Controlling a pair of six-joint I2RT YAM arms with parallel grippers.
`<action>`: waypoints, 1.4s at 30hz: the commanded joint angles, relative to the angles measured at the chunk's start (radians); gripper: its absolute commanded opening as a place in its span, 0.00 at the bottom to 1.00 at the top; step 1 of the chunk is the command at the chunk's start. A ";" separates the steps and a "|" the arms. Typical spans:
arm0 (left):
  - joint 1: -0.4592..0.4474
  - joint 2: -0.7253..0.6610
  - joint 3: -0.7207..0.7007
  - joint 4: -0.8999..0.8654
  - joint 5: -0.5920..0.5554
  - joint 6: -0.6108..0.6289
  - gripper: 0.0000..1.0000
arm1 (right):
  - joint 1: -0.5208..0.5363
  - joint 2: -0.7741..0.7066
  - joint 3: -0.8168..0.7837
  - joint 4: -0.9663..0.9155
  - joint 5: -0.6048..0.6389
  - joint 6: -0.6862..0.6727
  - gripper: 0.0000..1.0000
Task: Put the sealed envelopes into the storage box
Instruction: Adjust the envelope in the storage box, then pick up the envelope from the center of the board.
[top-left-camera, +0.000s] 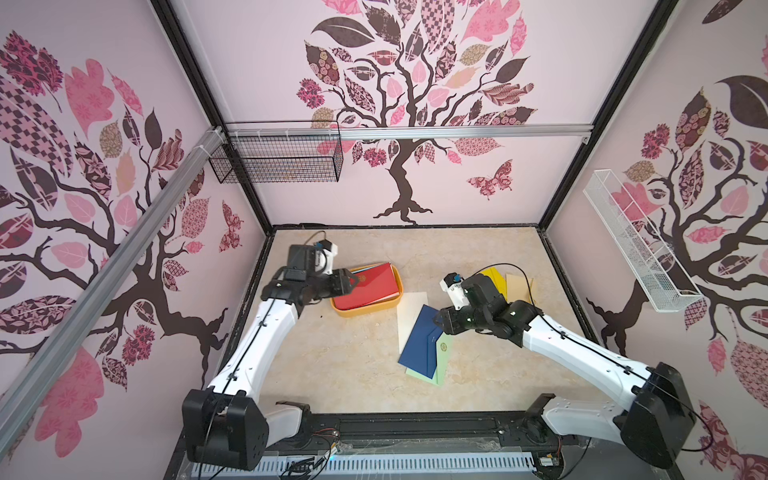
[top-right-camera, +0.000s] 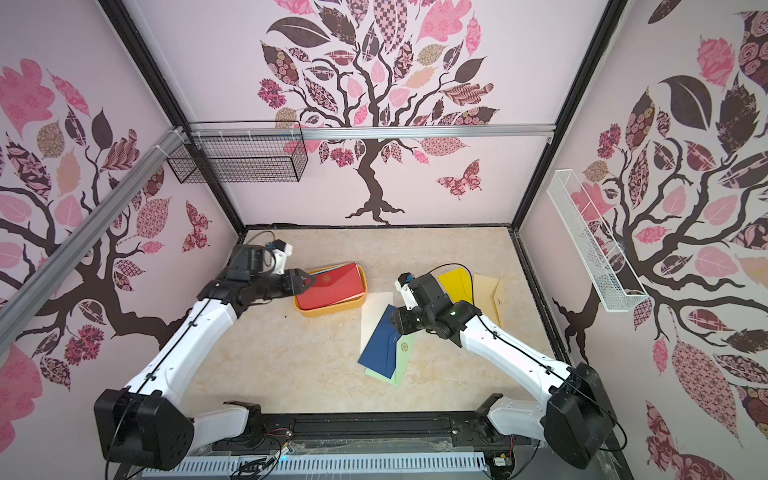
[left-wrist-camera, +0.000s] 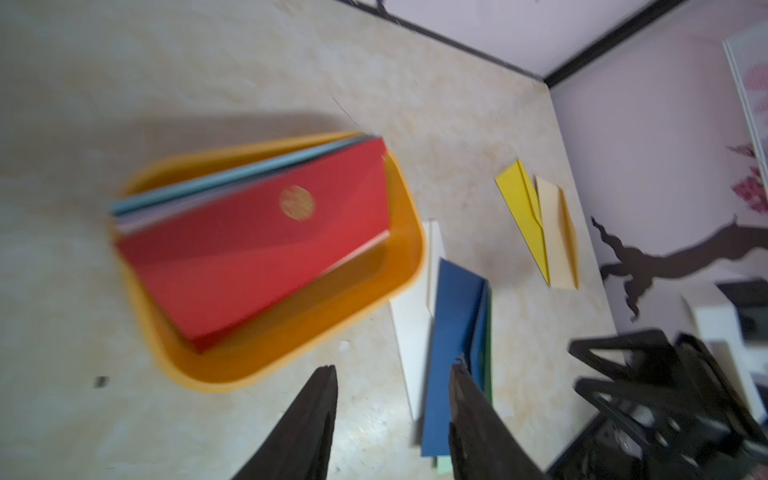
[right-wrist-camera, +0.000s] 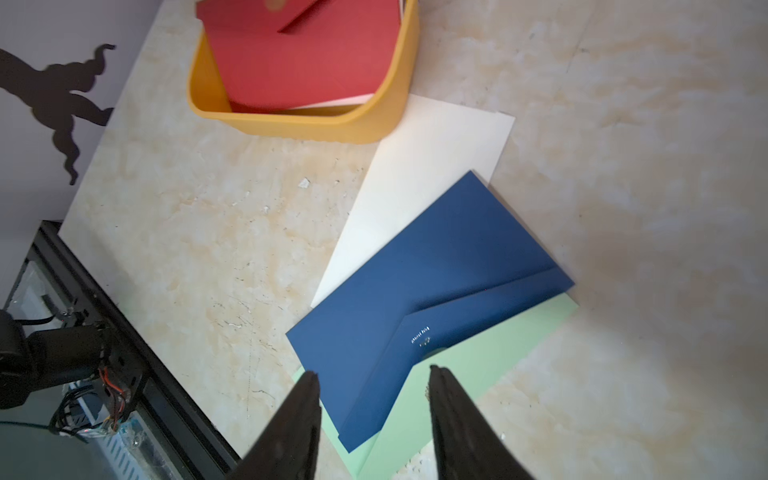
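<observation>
The orange-yellow storage box (top-left-camera: 365, 312) sits left of centre on the table. It holds a stack of sealed envelopes with a red one (top-left-camera: 368, 286) on top; light blue and lilac edges (left-wrist-camera: 232, 178) show beneath it. My left gripper (top-left-camera: 347, 282) hovers open at the box's left end with nothing in it. A navy envelope (top-left-camera: 419, 343) lies across a pale green one (top-left-camera: 442, 357) and a cream one (top-left-camera: 409, 311). Yellow (top-left-camera: 494, 278) and tan (top-left-camera: 519, 286) envelopes lie behind my right arm. My right gripper (right-wrist-camera: 372, 372) stands open above the navy and pale green envelopes, holding nothing.
A black wire basket (top-left-camera: 278, 160) hangs on the back-left wall and a white wire basket (top-left-camera: 636, 245) on the right wall. Black frame rails edge the table. Both arm bases stand at the front corners.
</observation>
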 joint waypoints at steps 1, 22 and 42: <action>-0.124 -0.011 -0.129 0.118 0.021 -0.167 0.49 | -0.003 0.030 0.006 -0.145 0.079 0.091 0.47; -0.395 0.297 -0.272 0.351 -0.010 -0.289 0.53 | -0.007 0.124 -0.066 0.030 -0.137 0.185 0.31; -0.397 0.360 -0.297 0.413 0.055 -0.308 0.54 | -0.006 0.309 -0.143 0.120 -0.099 0.203 0.16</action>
